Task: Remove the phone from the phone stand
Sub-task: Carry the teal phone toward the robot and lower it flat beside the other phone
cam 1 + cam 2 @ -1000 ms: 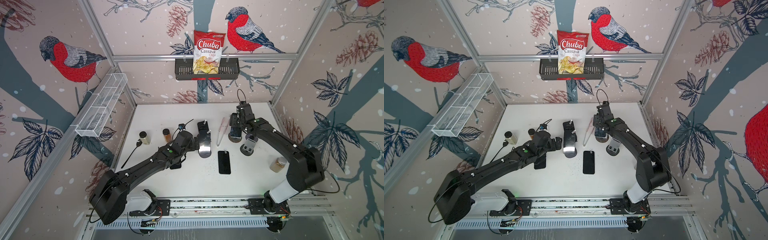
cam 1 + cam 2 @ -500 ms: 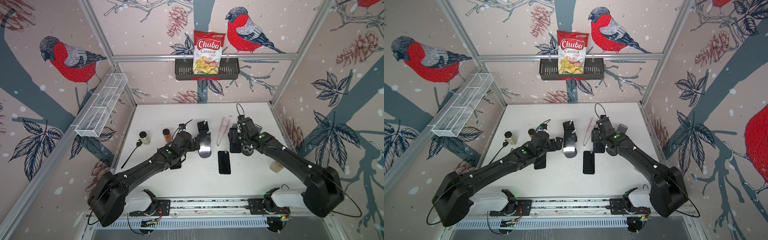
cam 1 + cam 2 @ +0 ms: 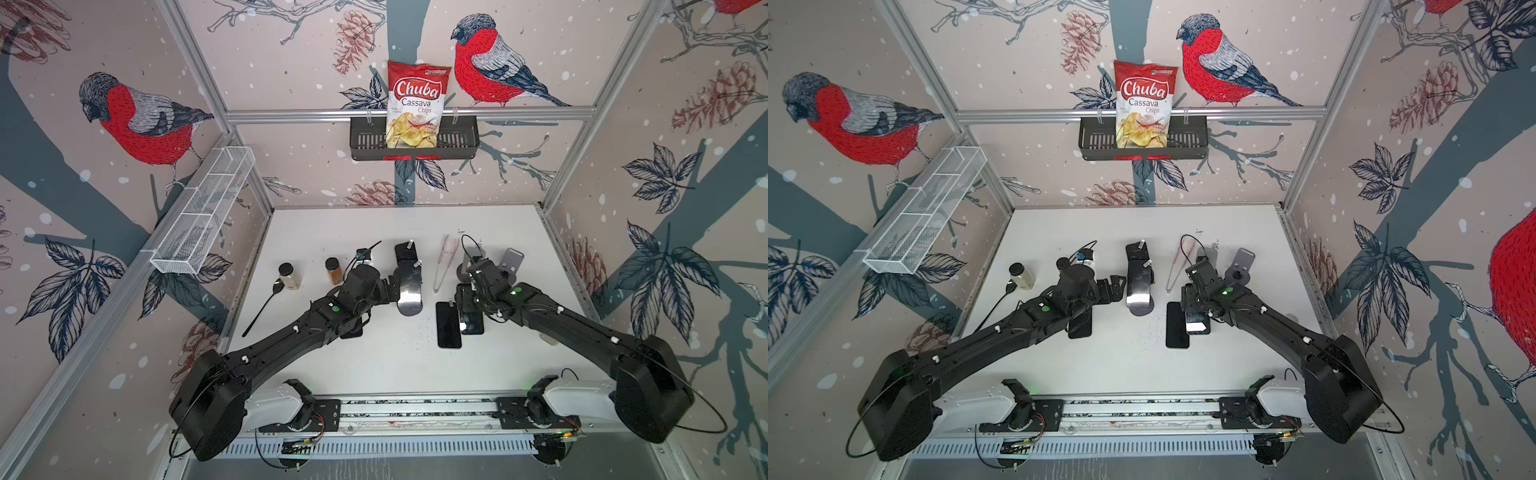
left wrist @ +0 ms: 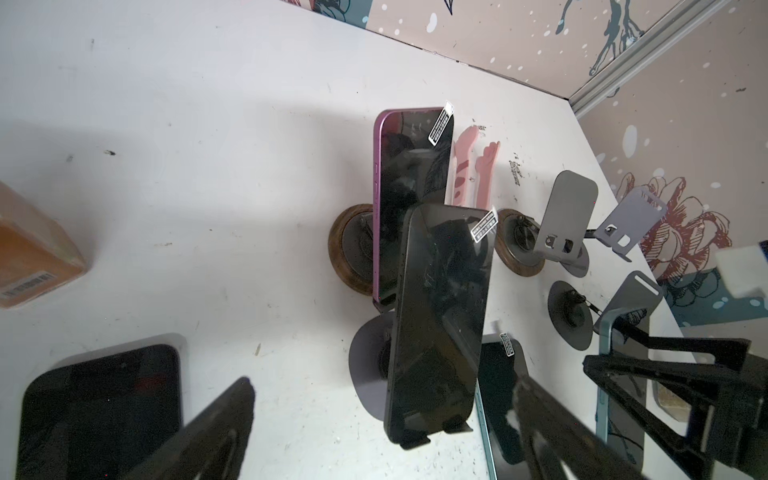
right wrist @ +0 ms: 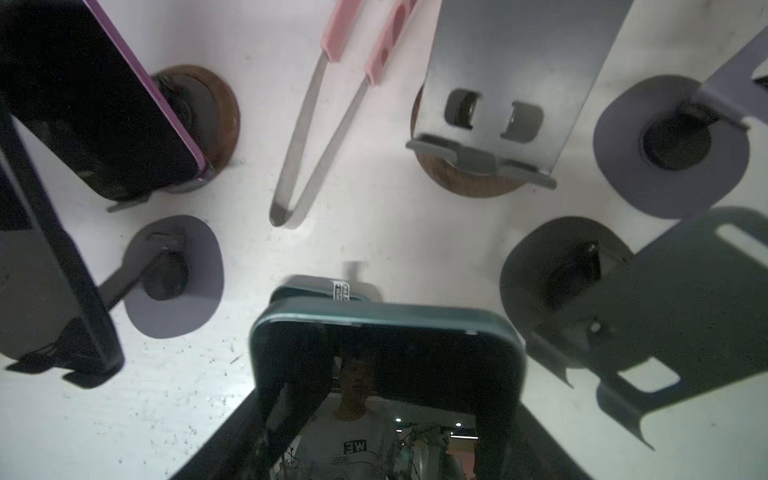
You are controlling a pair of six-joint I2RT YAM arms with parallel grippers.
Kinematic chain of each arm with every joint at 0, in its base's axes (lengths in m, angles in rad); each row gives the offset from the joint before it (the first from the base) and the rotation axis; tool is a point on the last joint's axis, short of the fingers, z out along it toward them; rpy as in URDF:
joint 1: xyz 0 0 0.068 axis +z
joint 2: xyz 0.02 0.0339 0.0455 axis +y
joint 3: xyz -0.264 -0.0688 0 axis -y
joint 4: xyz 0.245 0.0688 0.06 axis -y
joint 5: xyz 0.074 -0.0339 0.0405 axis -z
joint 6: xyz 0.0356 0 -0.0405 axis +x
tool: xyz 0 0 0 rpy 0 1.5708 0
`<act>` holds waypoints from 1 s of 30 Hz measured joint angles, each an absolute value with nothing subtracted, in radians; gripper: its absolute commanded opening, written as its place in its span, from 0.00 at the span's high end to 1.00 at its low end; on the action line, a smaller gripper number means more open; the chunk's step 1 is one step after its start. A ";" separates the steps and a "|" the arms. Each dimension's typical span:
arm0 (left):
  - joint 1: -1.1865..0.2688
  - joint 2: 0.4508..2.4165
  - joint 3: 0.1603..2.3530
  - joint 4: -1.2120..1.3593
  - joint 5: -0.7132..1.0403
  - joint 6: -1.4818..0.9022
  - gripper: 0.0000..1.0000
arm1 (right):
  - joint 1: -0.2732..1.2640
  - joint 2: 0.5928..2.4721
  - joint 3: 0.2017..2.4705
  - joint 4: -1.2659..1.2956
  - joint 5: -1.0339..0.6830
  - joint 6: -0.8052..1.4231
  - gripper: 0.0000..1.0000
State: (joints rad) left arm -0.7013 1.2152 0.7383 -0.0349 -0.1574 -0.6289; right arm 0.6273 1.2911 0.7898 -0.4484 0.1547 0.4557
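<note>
Two pincers: the right pincer point(image 5: 380, 419) is pinching the teal-edged phone with a dark glass face point(image 5: 386, 357) by its two long sides. The left pincer point(image 3: 388, 286) is spread wide and holds nothing.
Where the phone is: off every stand, in the right pincer, low over the white surface point(image 3: 374, 361). In both top views it is just at 3 o'clock of the flat black phone point(image 3: 449, 328). I cannot tell if it touches the surface.
Why held so: a squeeze on both long sides should keep the smooth glass from slipping. The tilt looks right for laying it down flat.
Empty stand: the pale purple-grey metal phone stand point(image 3: 513, 259) is at 1 o'clock of the right pincer. Its plate is bare.
Left side: the dark phone leaning on a round-footed stand point(image 4: 440, 316) is at 3 o'clock of the left pincer. The purple-edged phone point(image 4: 409, 195) leans on its own stand at 12 o'clock of the dark one.
Why they lean: a small lip at the bottom of each stand stops the phone from sliding off.
Why the left one waits open: I think it is ready to go around the dark phone.
Step now: I think the teal phone is being set down.
What could go wrong: it may bump the flat black phone, because they are so close.
</note>
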 measured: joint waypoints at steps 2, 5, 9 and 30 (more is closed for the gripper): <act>-0.701 1.214 0.735 -0.029 -0.158 -0.629 0.04 | 0.624 1.301 0.772 -0.453 0.159 0.470 0.44; -0.701 1.214 0.729 -0.029 -0.157 -0.629 0.04 | 0.610 1.324 0.756 -0.456 0.165 0.474 0.43; -0.701 1.212 0.726 -0.028 -0.157 -0.629 0.04 | 0.586 1.358 0.734 -0.441 0.165 0.474 0.43; -0.701 1.206 0.730 -0.036 -0.162 -0.630 0.04 | 0.521 1.475 0.693 -0.314 0.056 0.465 0.41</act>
